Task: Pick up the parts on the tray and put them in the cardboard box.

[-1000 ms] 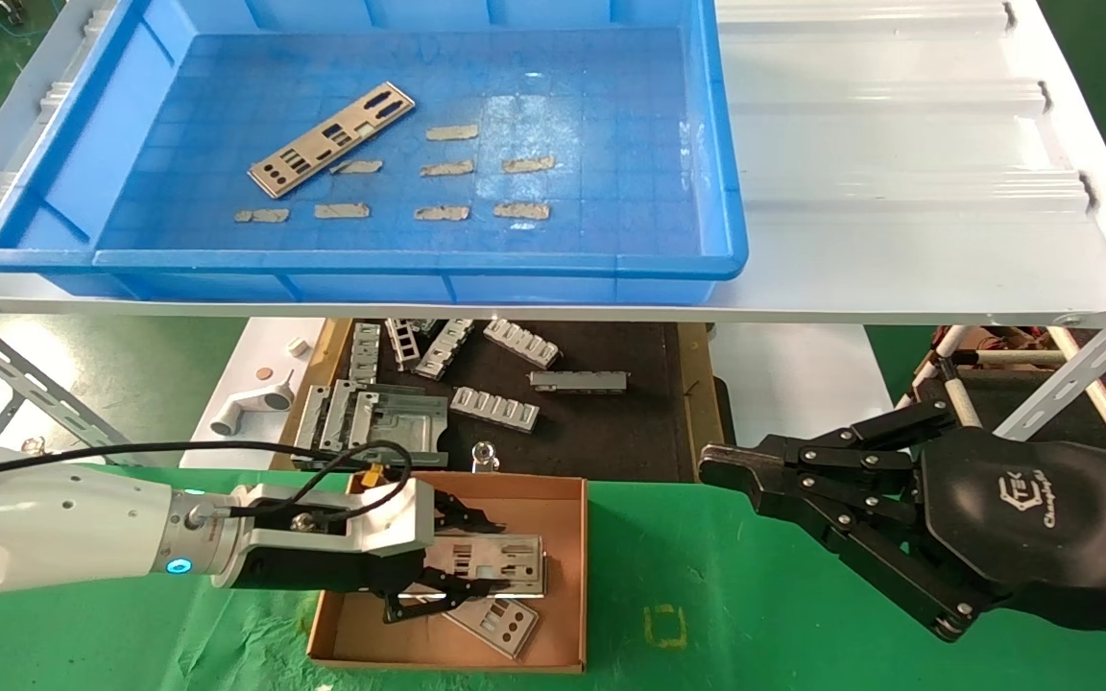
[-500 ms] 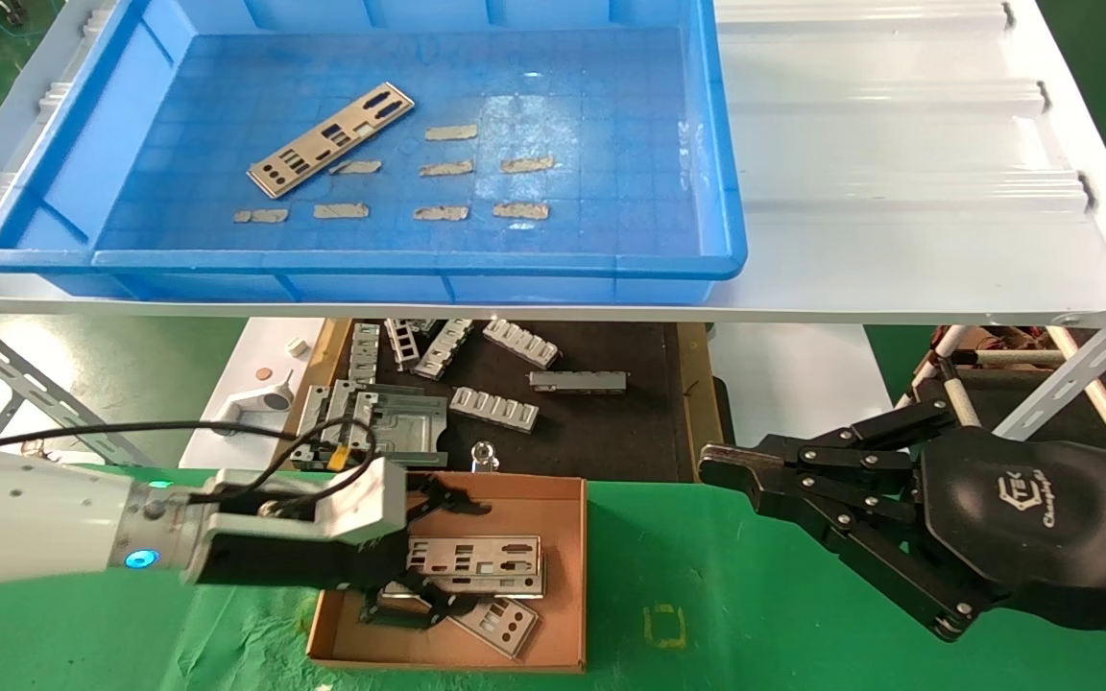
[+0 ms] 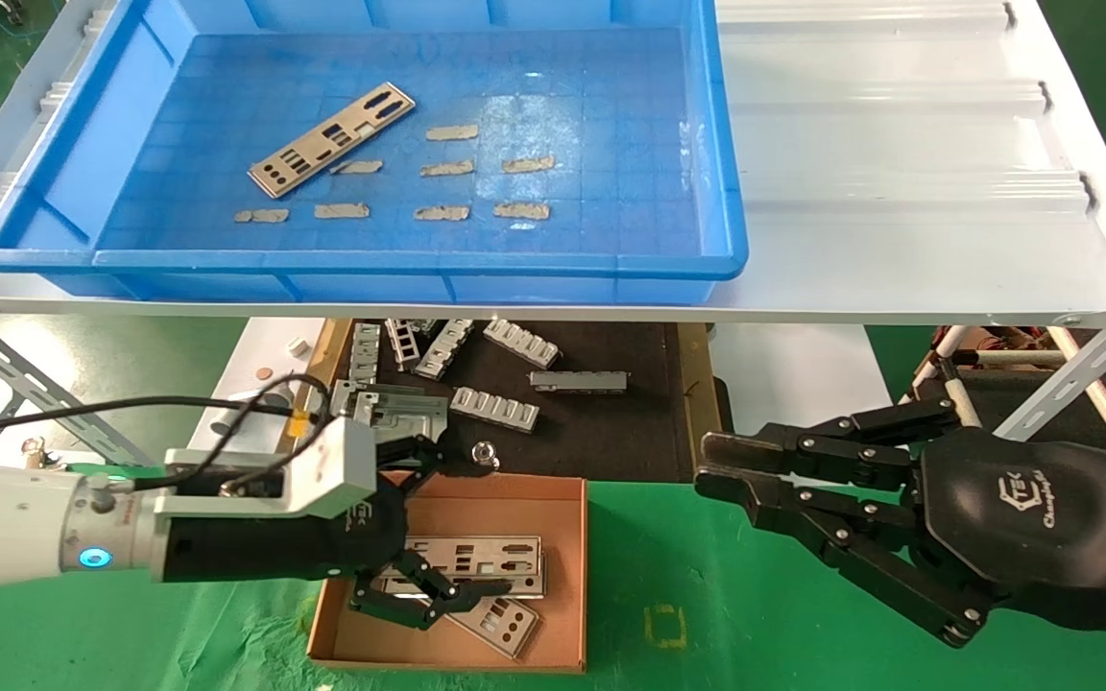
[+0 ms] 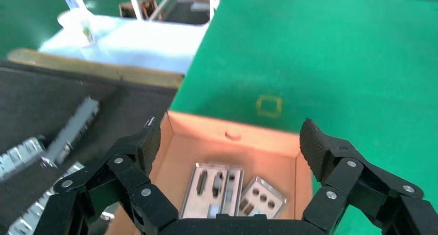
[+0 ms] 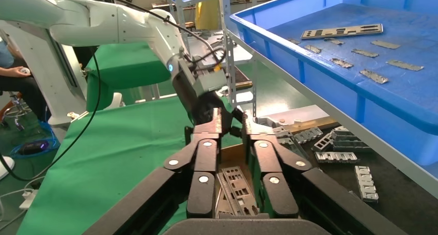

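Plates (image 3: 476,566) deposited in cardboard box (image 3: 567,509); one plate (image 3: 330,140) left in tray (image 3: 419,261). Left gripper (image 3: 457,537) fingers released; right gripper (image 3: 721,470) fingers slightly parted, empty.

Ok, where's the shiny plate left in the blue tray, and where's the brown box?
metal plate (image 3: 331,140), head view, middle of its punched face.
blue tray (image 3: 419,259), head view, near rim.
cardboard box (image 3: 524,489), head view, bare floor by far wall.

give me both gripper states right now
Left gripper: open, empty, over the box with plates in it.
Right gripper: slightly open, empty, parked above the green table.
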Controlling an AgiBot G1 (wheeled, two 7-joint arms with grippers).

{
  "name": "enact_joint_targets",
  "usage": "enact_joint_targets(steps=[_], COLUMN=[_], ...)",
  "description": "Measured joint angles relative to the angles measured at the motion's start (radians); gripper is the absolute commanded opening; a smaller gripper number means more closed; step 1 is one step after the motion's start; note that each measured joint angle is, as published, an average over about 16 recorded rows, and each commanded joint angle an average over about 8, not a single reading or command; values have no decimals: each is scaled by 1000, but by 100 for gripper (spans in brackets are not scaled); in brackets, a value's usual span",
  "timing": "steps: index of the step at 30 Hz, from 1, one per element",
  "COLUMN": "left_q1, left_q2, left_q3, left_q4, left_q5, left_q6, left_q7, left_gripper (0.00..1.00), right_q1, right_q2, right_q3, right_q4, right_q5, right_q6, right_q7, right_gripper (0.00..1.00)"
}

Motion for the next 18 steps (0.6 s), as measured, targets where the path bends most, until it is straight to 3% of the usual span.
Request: enact_joint_targets(steps=[18], left_q1=[99], left_q2=[-105], left_q3=[-176], left_q4=[-206], left_q5=[-116], left_q6=[59], left_q7=[-154], left_gripper=[100], right_q1=[0], right_q2=[0], right_q3=[0], right_q4=[0], right_q5=[0], right_q6=[0], right_q7=[0], right_gripper=[100])
